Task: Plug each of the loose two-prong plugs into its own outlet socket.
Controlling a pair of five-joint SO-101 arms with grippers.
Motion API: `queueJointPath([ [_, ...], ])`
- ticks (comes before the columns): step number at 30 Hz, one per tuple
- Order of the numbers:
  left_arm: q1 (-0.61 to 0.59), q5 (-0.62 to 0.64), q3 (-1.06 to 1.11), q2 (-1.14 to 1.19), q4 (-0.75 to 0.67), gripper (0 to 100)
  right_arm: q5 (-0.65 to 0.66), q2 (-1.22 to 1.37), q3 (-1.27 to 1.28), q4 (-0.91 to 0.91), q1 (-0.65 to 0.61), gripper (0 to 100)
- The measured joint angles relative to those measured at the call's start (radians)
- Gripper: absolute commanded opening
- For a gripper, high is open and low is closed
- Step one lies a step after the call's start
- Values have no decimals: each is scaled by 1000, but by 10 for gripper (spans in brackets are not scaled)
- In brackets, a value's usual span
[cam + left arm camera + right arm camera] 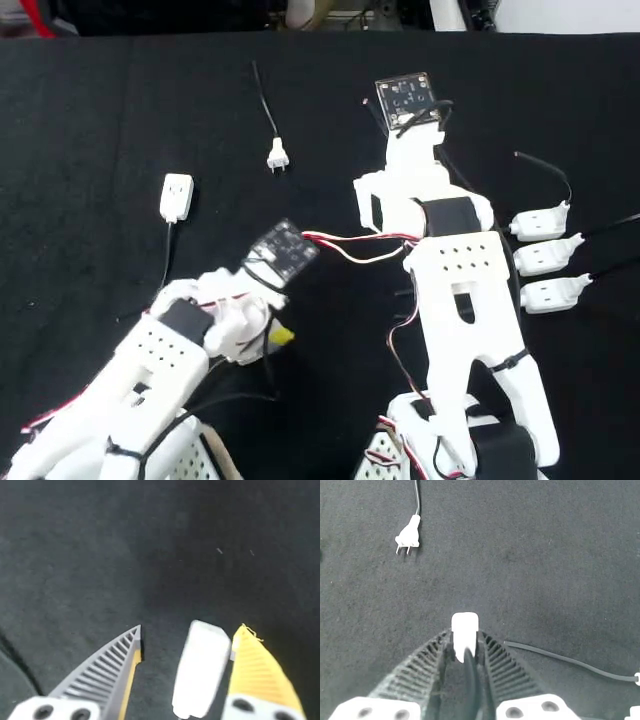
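Since the right gripper (465, 639) is pinched on a white corded connector (465, 625) with the cord trailing back between the fingers, it looks held end-forward for mating; prongs not visible. The left gripper (190, 629) is spread, a white block (201, 670) against its yellow finger (255, 665), just being let go. One loose two-prong plug (277, 156), white on black cord, lies far off, just left of centre; a white outlet socket (176, 197) lies nearer, further left.

Fixed high camera looking down over the table (90, 100), wrist cameras close above it, loose plug (277, 156) (408, 536) shared by high and right wrist views.
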Motion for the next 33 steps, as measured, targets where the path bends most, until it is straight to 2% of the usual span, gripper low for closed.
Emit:
queueJointPath([
  [11,-15,-74,37,-15,0,296,0,0,0,0,0,12],
  [22,-133,-229,37,-15,0,296,0,0,0,0,0,12],
  [33,-183,-193,37,-15,0,295,0,0,0,0,0,12],
])
